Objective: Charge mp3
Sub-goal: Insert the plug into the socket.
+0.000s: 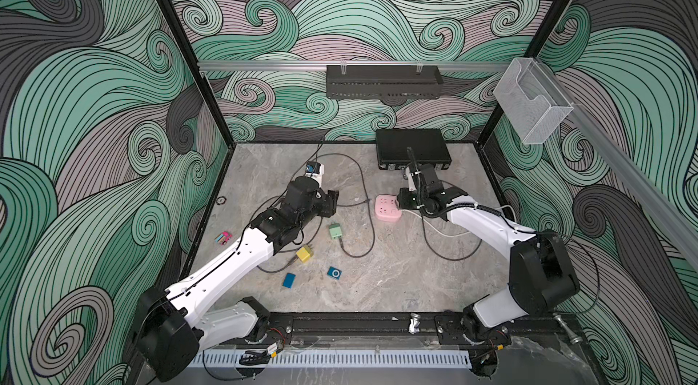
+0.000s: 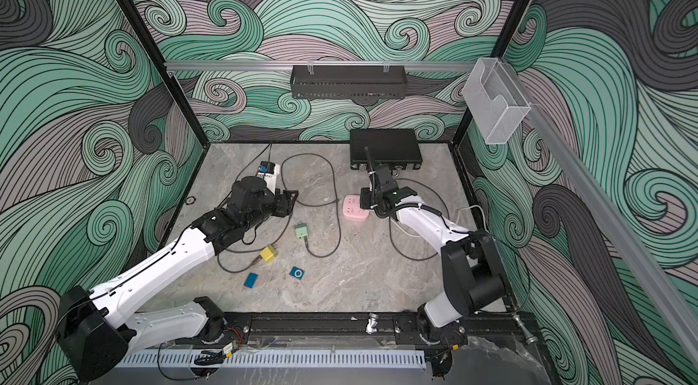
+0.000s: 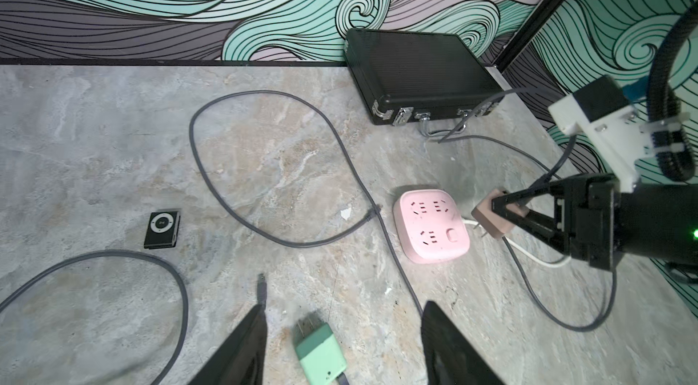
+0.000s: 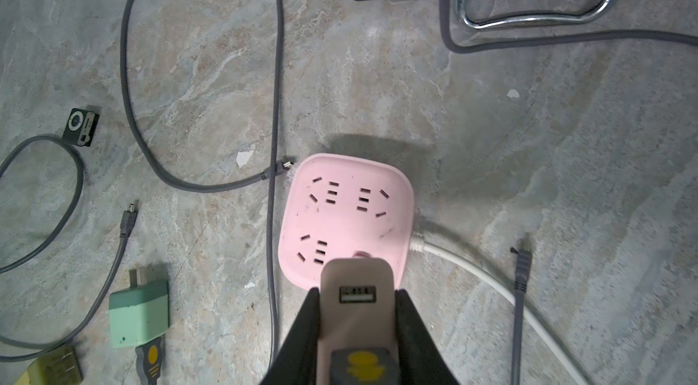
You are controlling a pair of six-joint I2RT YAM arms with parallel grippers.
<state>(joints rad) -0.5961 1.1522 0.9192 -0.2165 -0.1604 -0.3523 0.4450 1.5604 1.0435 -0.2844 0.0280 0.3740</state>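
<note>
Tan adapter (image 4: 355, 277) pinched in right claw (image 4: 358, 292) just beside pink strip (image 4: 340, 213), prongs seemingly out; left claw (image 3: 343, 309) gapes empty.

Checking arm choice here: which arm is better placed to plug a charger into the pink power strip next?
Right. The right hand grips a tan charger beside the pink power strip; the left hand is open and empty, farther off.
</note>
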